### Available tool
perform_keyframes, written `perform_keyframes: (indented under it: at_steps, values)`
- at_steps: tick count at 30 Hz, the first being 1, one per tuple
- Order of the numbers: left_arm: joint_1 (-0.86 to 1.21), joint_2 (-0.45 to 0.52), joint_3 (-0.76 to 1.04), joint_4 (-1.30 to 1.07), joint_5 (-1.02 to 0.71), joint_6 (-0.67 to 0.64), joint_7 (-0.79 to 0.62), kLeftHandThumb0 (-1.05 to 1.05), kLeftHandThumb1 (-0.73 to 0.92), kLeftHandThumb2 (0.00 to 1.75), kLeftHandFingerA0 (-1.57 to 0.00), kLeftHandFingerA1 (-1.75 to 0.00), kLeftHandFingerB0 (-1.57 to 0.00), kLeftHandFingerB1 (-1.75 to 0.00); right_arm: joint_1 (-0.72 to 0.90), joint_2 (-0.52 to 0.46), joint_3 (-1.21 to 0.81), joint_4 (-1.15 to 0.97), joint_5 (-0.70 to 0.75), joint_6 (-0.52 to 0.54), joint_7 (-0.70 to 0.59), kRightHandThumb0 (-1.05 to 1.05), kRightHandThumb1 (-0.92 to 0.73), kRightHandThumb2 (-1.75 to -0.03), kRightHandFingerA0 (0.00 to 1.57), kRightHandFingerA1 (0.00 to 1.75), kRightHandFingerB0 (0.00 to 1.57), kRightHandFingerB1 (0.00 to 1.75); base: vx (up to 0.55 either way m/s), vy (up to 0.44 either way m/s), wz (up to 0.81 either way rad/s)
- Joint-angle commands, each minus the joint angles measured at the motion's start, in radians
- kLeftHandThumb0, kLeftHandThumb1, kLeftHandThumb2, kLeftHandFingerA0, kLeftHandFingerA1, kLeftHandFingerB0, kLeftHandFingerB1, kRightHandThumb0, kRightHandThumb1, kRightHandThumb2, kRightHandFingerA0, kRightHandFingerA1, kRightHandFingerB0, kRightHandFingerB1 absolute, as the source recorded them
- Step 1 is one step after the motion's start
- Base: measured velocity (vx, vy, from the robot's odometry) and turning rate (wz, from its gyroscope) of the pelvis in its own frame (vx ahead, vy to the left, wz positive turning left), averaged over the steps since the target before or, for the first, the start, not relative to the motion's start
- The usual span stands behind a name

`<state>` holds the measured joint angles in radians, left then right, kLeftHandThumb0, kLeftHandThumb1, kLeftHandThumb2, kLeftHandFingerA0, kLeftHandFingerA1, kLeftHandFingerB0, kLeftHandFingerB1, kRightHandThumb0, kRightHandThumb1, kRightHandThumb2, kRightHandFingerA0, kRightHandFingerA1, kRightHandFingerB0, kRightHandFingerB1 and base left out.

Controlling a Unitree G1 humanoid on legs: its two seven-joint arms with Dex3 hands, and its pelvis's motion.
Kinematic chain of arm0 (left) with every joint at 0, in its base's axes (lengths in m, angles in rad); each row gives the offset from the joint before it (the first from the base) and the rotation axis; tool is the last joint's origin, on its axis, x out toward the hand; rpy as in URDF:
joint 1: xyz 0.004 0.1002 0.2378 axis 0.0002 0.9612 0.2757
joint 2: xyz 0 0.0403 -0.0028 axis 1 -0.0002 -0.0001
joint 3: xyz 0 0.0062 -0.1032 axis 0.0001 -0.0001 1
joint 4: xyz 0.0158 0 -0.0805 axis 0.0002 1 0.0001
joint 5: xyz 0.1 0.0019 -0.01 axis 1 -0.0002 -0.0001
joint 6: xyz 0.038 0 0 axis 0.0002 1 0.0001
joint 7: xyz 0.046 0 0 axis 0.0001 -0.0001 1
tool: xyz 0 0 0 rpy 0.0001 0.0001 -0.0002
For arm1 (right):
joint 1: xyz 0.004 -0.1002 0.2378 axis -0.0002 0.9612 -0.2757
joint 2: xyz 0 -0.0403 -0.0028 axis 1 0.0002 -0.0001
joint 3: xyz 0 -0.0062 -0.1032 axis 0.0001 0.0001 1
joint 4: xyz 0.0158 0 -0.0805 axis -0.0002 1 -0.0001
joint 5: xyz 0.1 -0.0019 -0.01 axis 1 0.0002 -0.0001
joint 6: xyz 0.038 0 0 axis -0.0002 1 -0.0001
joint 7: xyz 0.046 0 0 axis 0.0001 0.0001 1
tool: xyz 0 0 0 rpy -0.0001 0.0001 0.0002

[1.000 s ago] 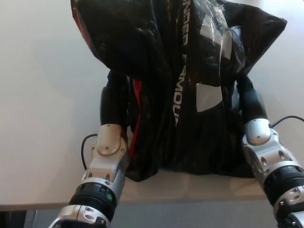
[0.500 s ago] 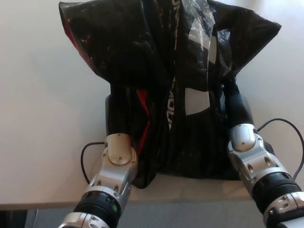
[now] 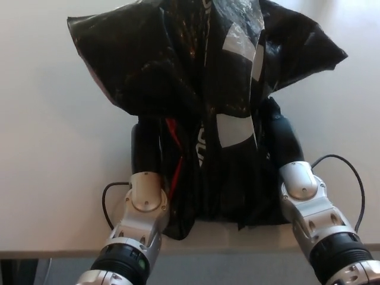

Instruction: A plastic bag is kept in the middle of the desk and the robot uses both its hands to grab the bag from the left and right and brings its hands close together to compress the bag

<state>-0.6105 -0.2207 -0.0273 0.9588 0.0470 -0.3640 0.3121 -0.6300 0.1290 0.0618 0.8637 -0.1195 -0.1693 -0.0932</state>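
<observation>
- The black plastic bag (image 3: 202, 107) sits mid-desk (image 3: 53, 148), pinched between your left hand (image 3: 145, 145) and right hand (image 3: 279, 133).
- Finger closure: cannot tell (the bag hides them).
- Squeeze inward evenly, keeping the bag centred.

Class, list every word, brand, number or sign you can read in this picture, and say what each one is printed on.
No full word can be read now.
White vertical lettering on the black plastic bag: only a few creased letters show near the middle fold, too crumpled to read.
White logo patches on the bag: shapes only, no text.
Left hand and right hand: no labels visible.
Desk: no writing.
</observation>
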Motion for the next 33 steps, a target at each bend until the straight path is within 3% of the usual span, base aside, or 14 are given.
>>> perform_keyframes:
  at_steps: [1, 7, 14, 15, 17, 20, 21, 22, 24, 25, 28, 29, 30, 33]
  values:
    - [0.002, 0.040, -0.155, 0.085, 0.311, -0.187, 0.429, -0.50, 0.92, 0.77, 0.00, 0.00, -0.07, -0.26, 0.097, 0.073, 0.046, -0.202, 0.230, -0.219, 0.425, -0.83, -0.79, -1.20, 0.03, 0.31, 0.03, 0.19, 0.00, 0.000, 0.00]
    - [0.035, 0.011, -0.169, -0.025, 0.248, 0.064, 0.297, -0.54, 0.92, 0.80, -0.14, -0.33, -0.20, -0.32, 0.139, 0.119, 0.072, -0.277, 0.270, -0.138, 0.471, -0.89, -0.92, -0.84, 0.00, 0.26, 0.04, 0.18, 0.00, 0.000, 0.00]
    - [0.048, 0.012, -0.132, -0.082, 0.152, 0.108, 0.156, -0.57, 0.92, 0.73, -0.19, -0.37, -0.14, -0.33, 0.155, 0.117, 0.075, -0.313, 0.276, -0.112, 0.478, -0.89, -0.79, -1.06, 0.03, 0.26, 0.00, 0.13, 0.00, 0.000, 0.00]
    - [0.054, 0.022, -0.141, -0.081, 0.162, 0.084, 0.151, -0.30, 0.71, 1.22, 0.00, -0.50, 0.00, -0.50, 0.158, 0.112, 0.071, -0.317, 0.278, -0.106, 0.479, -0.89, -0.91, -0.82, 0.00, 0.29, 0.01, 0.18, 0.00, 0.000, 0.00]
    - [0.044, 0.022, -0.128, -0.029, 0.157, -0.029, 0.189, -0.29, 0.76, 1.22, 0.00, -0.52, 0.00, -0.50, 0.156, 0.098, 0.062, -0.316, 0.278, -0.107, 0.483, -0.83, -0.78, -1.20, 0.01, 0.29, 0.00, 0.17, 0.00, 0.000, 0.00]
    - [0.049, 0.141, -0.218, -0.059, 0.231, 0.055, 0.034, -0.49, 0.92, 0.74, -0.16, -0.58, -0.13, -0.40, 0.147, 0.095, -0.002, -0.320, 0.381, -0.065, 0.559, -0.96, -0.82, -1.19, 0.00, 0.20, 0.00, 0.07, 0.00, 0.000, 0.00]
    - [0.075, 0.148, -0.162, -0.114, 0.127, 0.115, -0.056, -0.50, 0.88, 0.66, -0.45, -0.64, -0.40, -0.41, 0.141, 0.062, -0.018, -0.322, 0.381, -0.075, 0.568, -0.88, -0.78, -1.17, 0.02, 0.25, 0.05, 0.15, 0.00, 0.000, 0.00]
    - [0.099, 0.197, -0.100, -0.141, 0.045, 0.133, -0.118, -0.32, 0.62, 1.16, 0.00, -0.49, 0.00, -0.47, 0.125, -0.017, -0.050, -0.308, 0.328, -0.123, 0.517, -0.83, -0.70, -1.12, 0.05, 0.47, 0.01, 0.32, 0.00, 0.000, 0.00]
    - [0.114, 0.268, -0.061, -0.142, 0.021, 0.105, -0.150, -0.32, 0.62, 1.16, 0.00, -0.49, 0.00, -0.47, 0.114, -0.111, -0.087, -0.299, 0.282, -0.140, 0.478, -0.87, -0.70, -1.10, 0.12, 0.50, 0.03, 0.31, 0.00, 0.000, 0.00]
    - [0.122, 0.301, -0.040, -0.166, 0.007, 0.117, -0.165, -0.67, 0.92, 0.73, -0.19, -0.35, -0.19, -0.29, 0.114, -0.152, -0.105, -0.299, 0.271, -0.138, 0.468, -0.88, -0.71, -1.11, 0.12, 0.49, 0.01, 0.30, 0.00, 0.000, 0.00]
    - [0.176, 0.393, 0.041, -0.294, -0.058, 0.153, -0.222, -0.69, 0.92, 0.68, -0.24, -0.38, -0.21, -0.28, 0.120, -0.268, -0.161, -0.283, 0.257, -0.111, 0.455, -0.85, -0.70, -1.12, 0.05, 0.46, 0.00, 0.29, 0.00, 0.000, 0.00]
    - [0.197, 0.462, 0.075, -0.359, -0.070, 0.166, -0.249, -0.69, 0.92, 0.69, -0.30, -0.40, -0.26, -0.29, 0.130, -0.331, -0.184, -0.262, 0.233, -0.137, 0.438, -0.82, -0.92, -0.71, 0.18, 0.35, 0.12, 0.25, 0.00, 0.000, 0.00]
    - [0.215, 0.508, 0.104, -0.415, -0.088, 0.183, -0.276, -0.71, 0.91, 0.68, -0.32, -0.40, -0.27, -0.30, 0.136, -0.374, -0.201, -0.241, 0.219, -0.154, 0.426, -0.36, -0.49, -1.10, 0.01, 0.49, 0.00, 0.48, 0.00, 0.000, 0.00]
    - [0.255, 0.598, 0.186, -0.523, -0.168, 0.204, -0.357, -0.66, 0.91, 0.67, -0.35, -0.43, -0.30, -0.32, 0.133, -0.466, -0.244, -0.162, 0.219, -0.190, 0.420, -0.36, -0.48, -1.10, 0.01, 0.49, 0.00, 0.48, 0.00, 0.000, 0.00]
